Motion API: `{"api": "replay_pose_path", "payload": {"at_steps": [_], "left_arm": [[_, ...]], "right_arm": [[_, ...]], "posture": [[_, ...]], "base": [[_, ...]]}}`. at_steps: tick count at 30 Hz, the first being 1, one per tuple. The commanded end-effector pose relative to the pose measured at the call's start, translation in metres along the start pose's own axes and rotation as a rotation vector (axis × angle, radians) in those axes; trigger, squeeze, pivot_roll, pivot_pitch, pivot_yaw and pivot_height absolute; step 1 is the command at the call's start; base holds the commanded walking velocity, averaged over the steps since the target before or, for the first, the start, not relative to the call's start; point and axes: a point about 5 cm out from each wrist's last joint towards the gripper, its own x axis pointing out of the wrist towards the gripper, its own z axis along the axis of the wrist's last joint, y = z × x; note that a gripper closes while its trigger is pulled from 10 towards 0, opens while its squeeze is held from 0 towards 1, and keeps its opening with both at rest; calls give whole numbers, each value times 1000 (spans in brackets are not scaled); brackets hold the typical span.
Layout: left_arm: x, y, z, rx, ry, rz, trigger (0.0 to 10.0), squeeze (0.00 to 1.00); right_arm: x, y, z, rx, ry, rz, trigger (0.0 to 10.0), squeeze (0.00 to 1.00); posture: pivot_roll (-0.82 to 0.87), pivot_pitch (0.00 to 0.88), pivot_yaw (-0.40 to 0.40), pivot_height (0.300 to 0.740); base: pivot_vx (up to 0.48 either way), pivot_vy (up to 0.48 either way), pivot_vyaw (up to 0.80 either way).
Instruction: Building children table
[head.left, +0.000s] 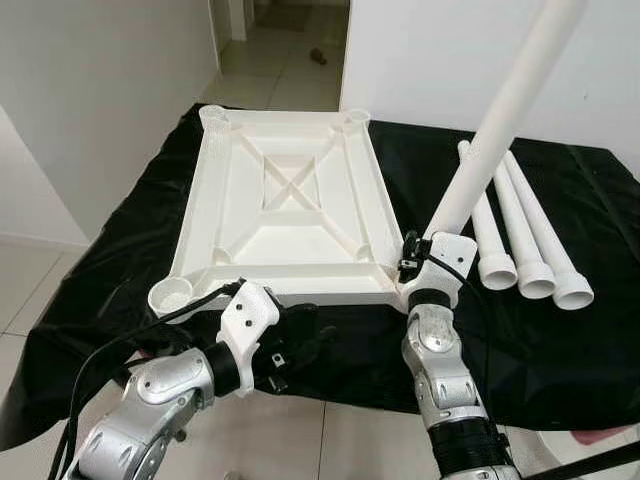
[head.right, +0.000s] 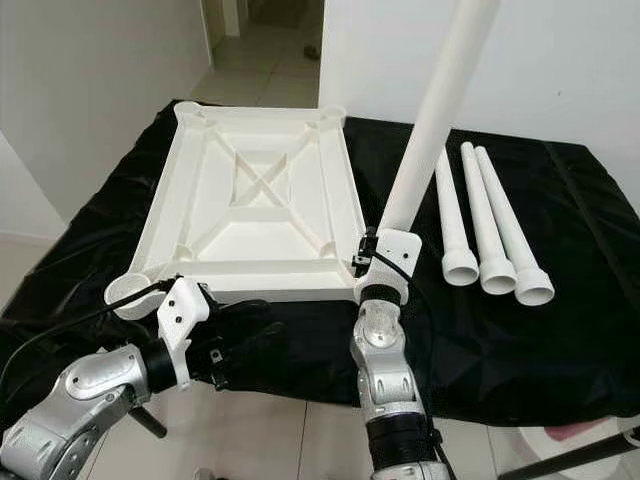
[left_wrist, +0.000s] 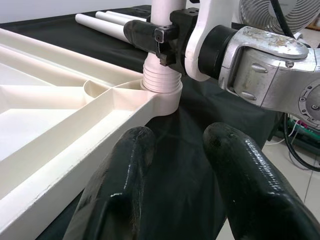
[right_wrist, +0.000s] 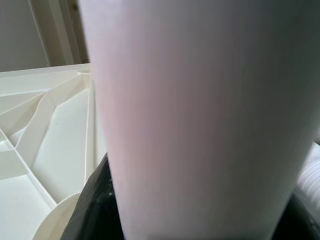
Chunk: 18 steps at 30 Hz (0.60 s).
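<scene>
Standing upright in the near-right corner socket of an upside-down white tabletop, a long white table leg is pinched near its base by the jaws of the right gripper, its ribbed end seated in the round socket. The tabletop lies on a surface draped in black cloth, its ribbed underside facing up with a cross brace at the centre and a round socket at each corner; the near-left socket stands open. Three more white legs lie side by side on the cloth to the right of the tabletop, flared ends pointing toward the near edge. The left gripper hovers low at the near edge of the surface, just in front of the tabletop's near rim, its two black fingers spread apart with nothing between them, over the black cloth. Beyond the far side of the surface, a tiled corridor runs between white walls.
</scene>
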Motion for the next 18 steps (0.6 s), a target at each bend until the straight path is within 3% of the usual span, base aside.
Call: {"api": "replay_pose_path", "payload": {"at_steps": [1,18], "left_arm": [[-1,-1,0,-2,13,-8,10000,0],[-2,-3,-1,-9,15,-8,10000,0]], "right_arm": [[-5,-10,-22,-40,100,-53,10000,0],[-6,-12,-24,-48,101,-76,10000,0]], "posture": [[103,118,5,740],[107,124,3,740]], "base": [[0,0,0],[0,0,0]]}}
